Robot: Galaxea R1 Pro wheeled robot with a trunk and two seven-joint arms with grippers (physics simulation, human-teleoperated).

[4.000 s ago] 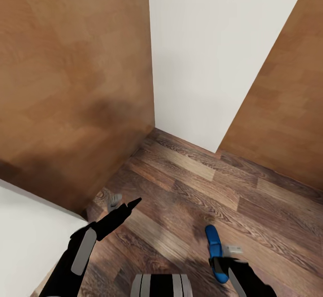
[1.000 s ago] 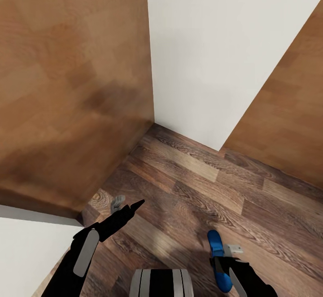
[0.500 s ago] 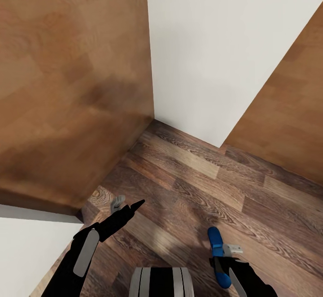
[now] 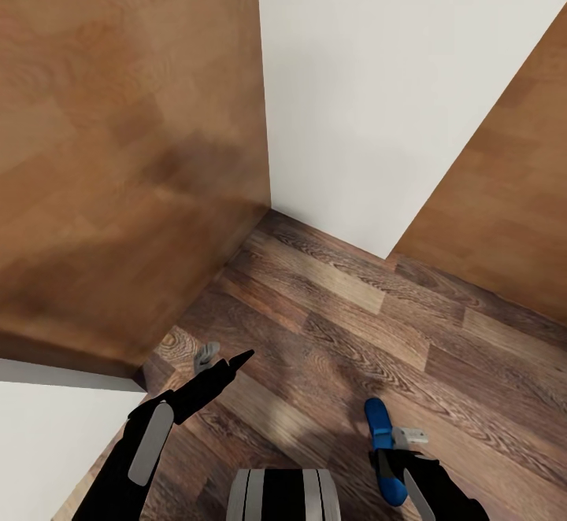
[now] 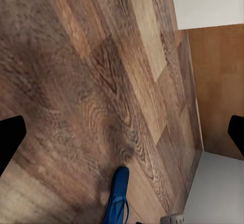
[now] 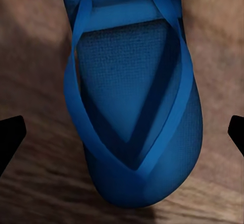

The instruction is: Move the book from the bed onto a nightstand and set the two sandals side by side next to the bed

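Though thin-soled, bright blue sandal (image 6: 134, 107).

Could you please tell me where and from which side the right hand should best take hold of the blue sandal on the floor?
Probably from straight above, pinching the blue sandal across its narrow width. It lies flat, straps up, on the wood floor; its thin sole gives little to grip edge-on. The right hand sits directly over it, fingers apart.
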